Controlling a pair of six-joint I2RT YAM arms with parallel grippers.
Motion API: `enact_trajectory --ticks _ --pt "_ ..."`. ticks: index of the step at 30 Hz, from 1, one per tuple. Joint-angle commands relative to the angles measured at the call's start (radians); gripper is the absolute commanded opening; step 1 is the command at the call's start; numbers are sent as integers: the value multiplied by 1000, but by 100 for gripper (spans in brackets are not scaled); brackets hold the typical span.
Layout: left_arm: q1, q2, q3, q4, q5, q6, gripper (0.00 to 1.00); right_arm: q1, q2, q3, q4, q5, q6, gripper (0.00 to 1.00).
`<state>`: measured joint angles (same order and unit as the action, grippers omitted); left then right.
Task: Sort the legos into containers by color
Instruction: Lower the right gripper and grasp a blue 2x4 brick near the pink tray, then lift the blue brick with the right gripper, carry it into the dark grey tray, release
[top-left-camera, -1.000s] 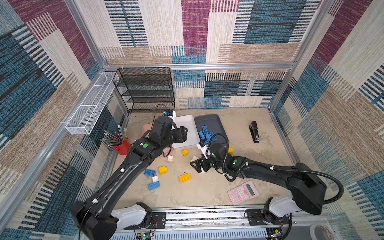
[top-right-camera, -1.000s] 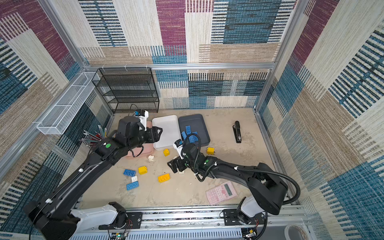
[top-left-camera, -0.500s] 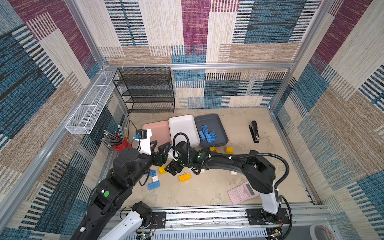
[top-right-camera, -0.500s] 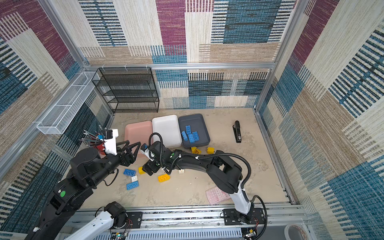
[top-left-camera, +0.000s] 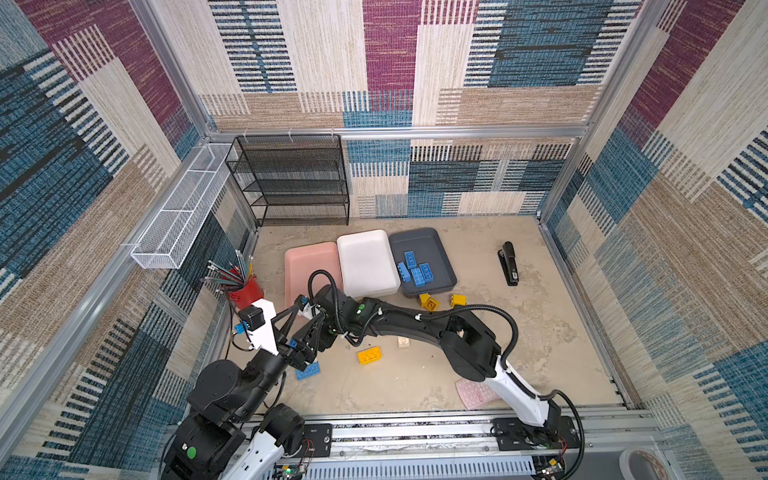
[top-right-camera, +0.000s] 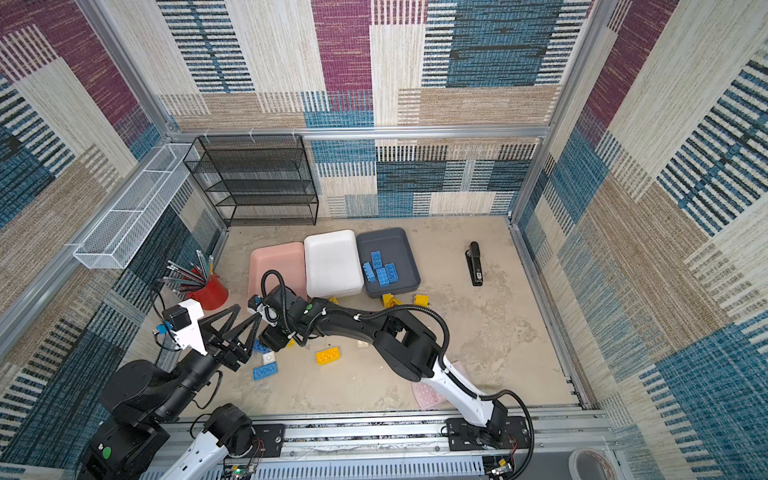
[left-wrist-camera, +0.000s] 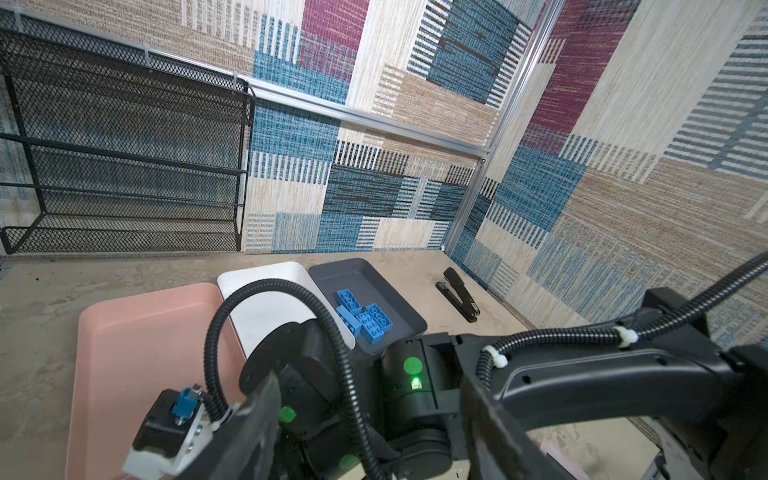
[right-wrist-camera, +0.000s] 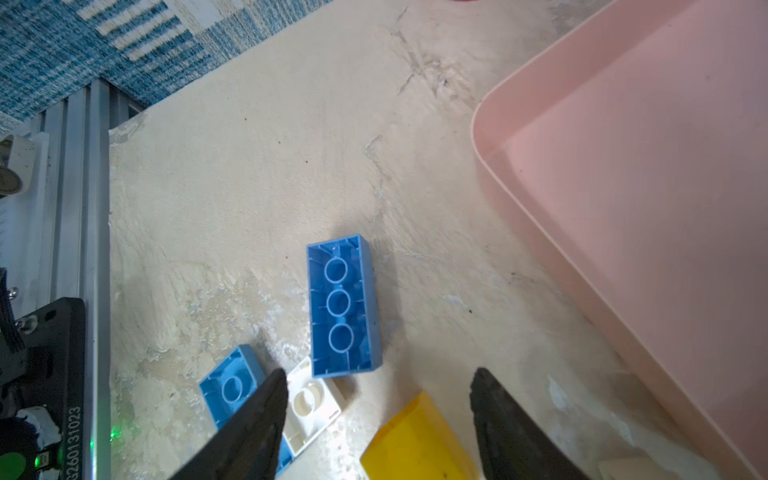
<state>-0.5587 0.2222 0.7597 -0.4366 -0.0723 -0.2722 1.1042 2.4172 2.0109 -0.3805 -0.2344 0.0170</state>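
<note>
Right wrist view: right gripper (right-wrist-camera: 378, 374) is hanging with fingers apart, gripping nothing, just above an upside-down blue brick (right-wrist-camera: 343, 305), a small white brick (right-wrist-camera: 309, 405) and a yellow brick (right-wrist-camera: 415, 440), with the pink tray (right-wrist-camera: 623, 208) near. In both top views four blue bricks (top-left-camera: 415, 268) are lying in the dark grey tray (top-left-camera: 419, 239) at the table's 12 o'clock, the white tray (top-left-camera: 365, 266) sitting at its 9 o'clock and two yellow bricks (top-left-camera: 430, 301) at its 6 o'clock. The left gripper (left-wrist-camera: 368, 374) is hovering spread open, holding nothing

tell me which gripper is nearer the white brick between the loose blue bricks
right. right gripper hangs just over the white brick; left gripper is farther, up by the right wrist
</note>
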Motion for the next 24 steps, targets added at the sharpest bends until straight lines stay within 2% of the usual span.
enact_trajectory --ticks 1,7,15,24 --pt "0 2 -3 50 3 34 69 10 52 80 -58 5 -26 68" --pt "2 8 -5 53 9 34 69 31 143 214 -116 10 -40 61" --pt "2 7 -5 53 8 33 69 51 193 272 -152 31 -60 59" --pt "3 10 -7 51 6 28 69 59 210 277 -179 121 -65 38"
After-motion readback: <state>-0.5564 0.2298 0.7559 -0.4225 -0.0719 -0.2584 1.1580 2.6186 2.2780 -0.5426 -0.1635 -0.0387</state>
